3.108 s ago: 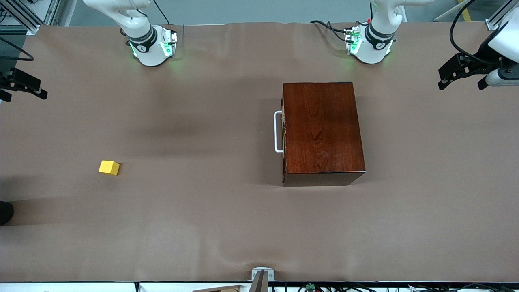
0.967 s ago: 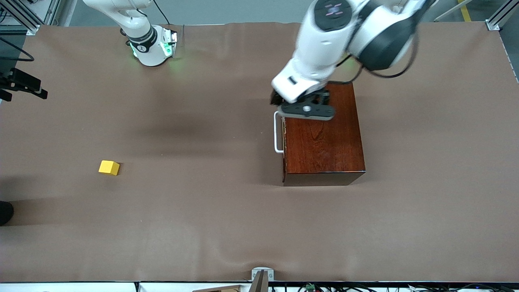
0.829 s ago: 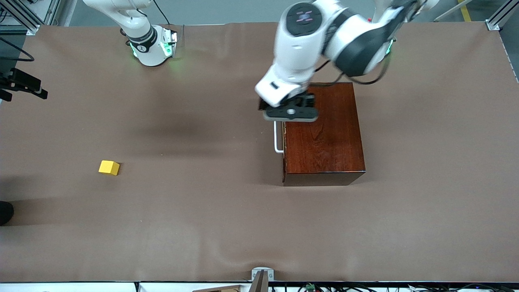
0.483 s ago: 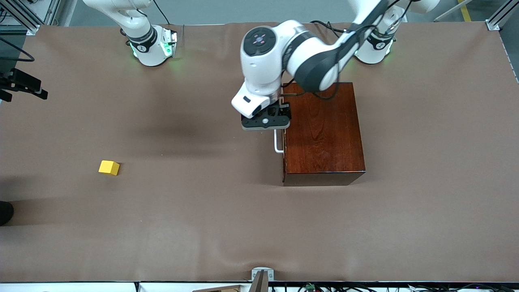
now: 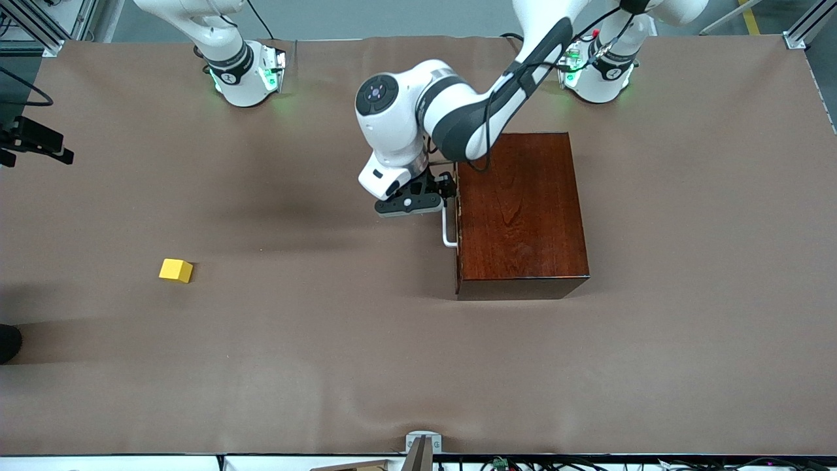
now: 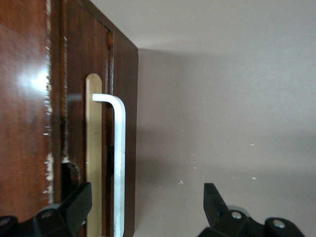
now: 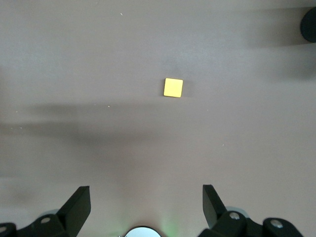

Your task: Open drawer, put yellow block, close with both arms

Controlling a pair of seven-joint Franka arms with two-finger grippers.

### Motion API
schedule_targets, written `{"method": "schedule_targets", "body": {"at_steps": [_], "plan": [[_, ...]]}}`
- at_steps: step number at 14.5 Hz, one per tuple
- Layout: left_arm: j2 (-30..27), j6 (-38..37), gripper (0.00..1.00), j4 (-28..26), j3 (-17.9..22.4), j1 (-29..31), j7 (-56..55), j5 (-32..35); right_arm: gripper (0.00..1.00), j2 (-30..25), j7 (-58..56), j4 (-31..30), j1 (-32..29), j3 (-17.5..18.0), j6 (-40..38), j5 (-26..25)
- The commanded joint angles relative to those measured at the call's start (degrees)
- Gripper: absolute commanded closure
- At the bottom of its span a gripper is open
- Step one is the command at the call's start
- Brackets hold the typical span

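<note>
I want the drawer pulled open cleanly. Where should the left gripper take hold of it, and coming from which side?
Grip the long straight run of the white handle, mid-length, coming from in front of the drawer, toward the right arm's end. The bar stands off the drawer front, leaving room for a finger. The open left gripper already straddles it.

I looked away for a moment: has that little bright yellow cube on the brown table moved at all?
No. The small bright yellow cube lies in the same spot on the brown table, just as far from the glossy dark wooden box as before.
</note>
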Motion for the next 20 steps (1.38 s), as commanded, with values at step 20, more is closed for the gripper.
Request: {"method": "schedule_targets", "body": {"at_steps": [20], "plan": [[7.1,11.4,0.0,2.3,0.5,-4.8,-11.6,3.1,0.0,9.1,0.7,-0.4,-1.2,0.5,5.7,-0.5]]}}
